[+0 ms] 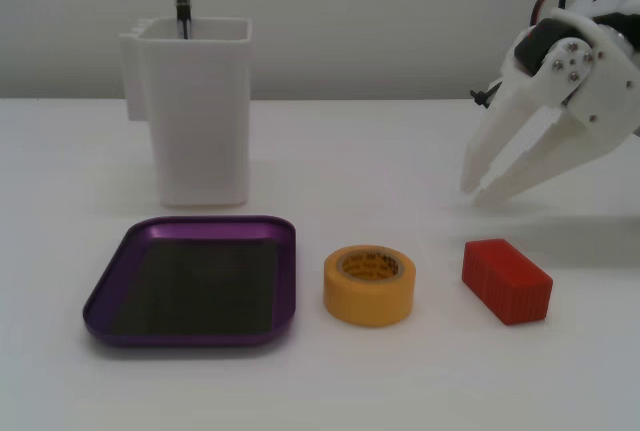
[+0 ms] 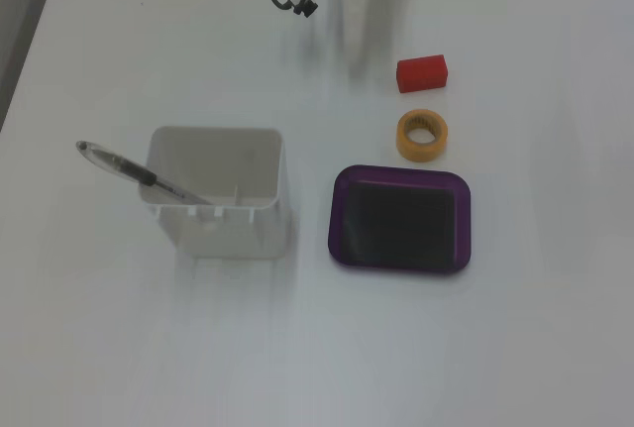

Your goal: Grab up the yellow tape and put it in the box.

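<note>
Approach step: gripper (image 1: 478,191) empty, fingers slightly parted, hanging above table well right of yellow tape (image 1: 369,284); tape sits just beside box (image 1: 190,326); next needs reaching over tape

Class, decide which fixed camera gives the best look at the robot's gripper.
The side-on fixed view: it shows the whole gripper, fingers parted, above the table behind the red block. The other, top-down fixed view shows only a motor and cables at its top edge; white fingers vanish against the table.

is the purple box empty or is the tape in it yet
Empty: the box shows only its dark bottom; the yellow tape sits on the table beside it.
</note>
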Available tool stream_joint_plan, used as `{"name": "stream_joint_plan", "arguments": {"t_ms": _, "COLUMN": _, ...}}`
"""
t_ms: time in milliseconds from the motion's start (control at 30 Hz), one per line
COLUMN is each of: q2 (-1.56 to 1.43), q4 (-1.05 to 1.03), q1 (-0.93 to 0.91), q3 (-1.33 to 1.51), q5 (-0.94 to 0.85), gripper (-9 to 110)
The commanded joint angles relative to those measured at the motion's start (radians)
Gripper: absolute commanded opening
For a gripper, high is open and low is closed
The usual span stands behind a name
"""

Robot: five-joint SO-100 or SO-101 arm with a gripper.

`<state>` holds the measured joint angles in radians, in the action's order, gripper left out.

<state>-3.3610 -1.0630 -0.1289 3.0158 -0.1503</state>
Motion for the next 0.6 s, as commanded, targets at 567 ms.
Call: {"name": "stream_joint_plan", "arguments": {"t_ms": 567, "q2": 0.537, "q4": 0.046, "q1": 0.008, "q3": -0.541, "q5": -0.222, "gripper": 0}}
